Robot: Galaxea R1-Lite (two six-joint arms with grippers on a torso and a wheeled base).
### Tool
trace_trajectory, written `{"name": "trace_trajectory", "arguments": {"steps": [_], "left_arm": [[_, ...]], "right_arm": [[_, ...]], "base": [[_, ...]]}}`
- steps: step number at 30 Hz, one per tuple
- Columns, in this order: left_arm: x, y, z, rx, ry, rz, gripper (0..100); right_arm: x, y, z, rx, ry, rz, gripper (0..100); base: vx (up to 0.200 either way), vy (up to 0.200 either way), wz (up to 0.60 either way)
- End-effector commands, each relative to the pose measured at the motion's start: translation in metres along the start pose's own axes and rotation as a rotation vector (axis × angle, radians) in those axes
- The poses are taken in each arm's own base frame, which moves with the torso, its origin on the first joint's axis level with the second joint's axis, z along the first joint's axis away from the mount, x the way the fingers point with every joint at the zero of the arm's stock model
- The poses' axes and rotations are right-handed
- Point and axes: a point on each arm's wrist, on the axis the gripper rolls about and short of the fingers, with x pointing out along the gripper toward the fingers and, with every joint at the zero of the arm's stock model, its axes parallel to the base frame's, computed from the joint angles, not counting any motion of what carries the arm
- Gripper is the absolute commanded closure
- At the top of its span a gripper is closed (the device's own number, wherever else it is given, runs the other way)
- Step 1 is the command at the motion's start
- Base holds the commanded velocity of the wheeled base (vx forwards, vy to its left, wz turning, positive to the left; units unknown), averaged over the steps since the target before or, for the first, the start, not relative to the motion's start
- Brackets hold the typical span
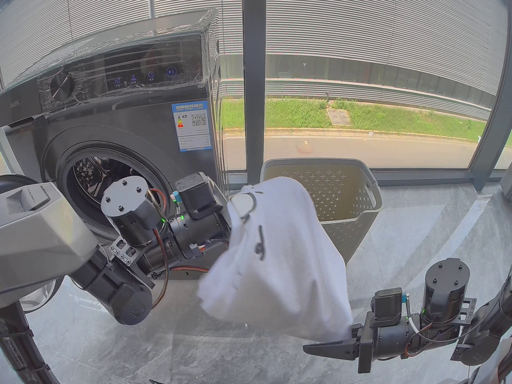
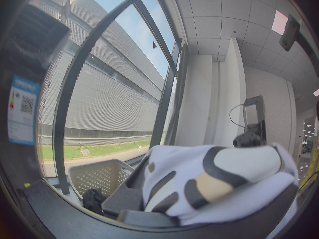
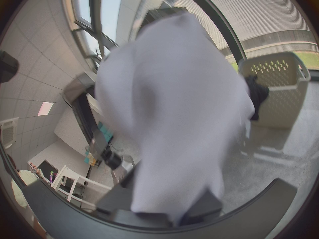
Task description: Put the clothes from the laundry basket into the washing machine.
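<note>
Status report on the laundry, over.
Left tool shut on white shirt, held up before basket. Right tool at shirt's lower edge. Washer open; dark garment in basket.

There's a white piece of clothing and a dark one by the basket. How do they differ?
Colour: the white garment is pale with dark and tan markings; the dark garment looks plain black.
Place: the white garment hangs in the air from the left gripper, beside the washing machine; the dark garment hangs over the edge of the laundry basket.
Shape: white garment in loose folds, dark garment bunched.
Neither is in the machine yet.
</note>
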Motion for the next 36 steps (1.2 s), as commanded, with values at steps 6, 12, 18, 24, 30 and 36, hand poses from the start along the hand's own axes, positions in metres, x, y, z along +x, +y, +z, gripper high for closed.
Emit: {"name": "trace_trajectory", "arguments": {"steps": [6, 12, 18, 24, 30, 36], "left_arm": [[-0.003, 0.001, 0.007, 0.015, -0.018, 0.014, 100], [-0.014, 0.017, 0.008, 0.022, -0.014, 0.085, 100], [-0.026, 0.023, -0.001, 0.003, 0.026, 0.127, 100], [-0.031, 0.025, -0.017, -0.041, 0.07, 0.217, 100], [-0.04, 0.021, -0.028, -0.13, 0.101, 0.303, 100], [-0.058, 0.007, -0.038, -0.168, 0.175, 0.328, 100]], "right_arm": [[-0.011, 0.001, -0.009, 0.009, 0.011, -0.012, 0], [-0.045, -0.001, -0.018, 0.056, -0.059, -0.126, 0], [-0.072, -0.018, -0.001, 0.07, -0.235, -0.255, 0], [-0.106, -0.033, 0.05, 0.007, -0.527, -0.384, 0], [-0.13, -0.028, 0.09, -0.089, -0.713, -0.407, 0], [-0.133, -0.024, 0.081, -0.082, -0.705, -0.409, 0]], "base": [[0.0, 0.0, 0.0], [0.0, 0.0, 0.0], [0.0, 0.0, 0.0], [0.0, 0.0, 0.0], [0.0, 0.0, 0.0], [0.0, 0.0, 0.0]]}}
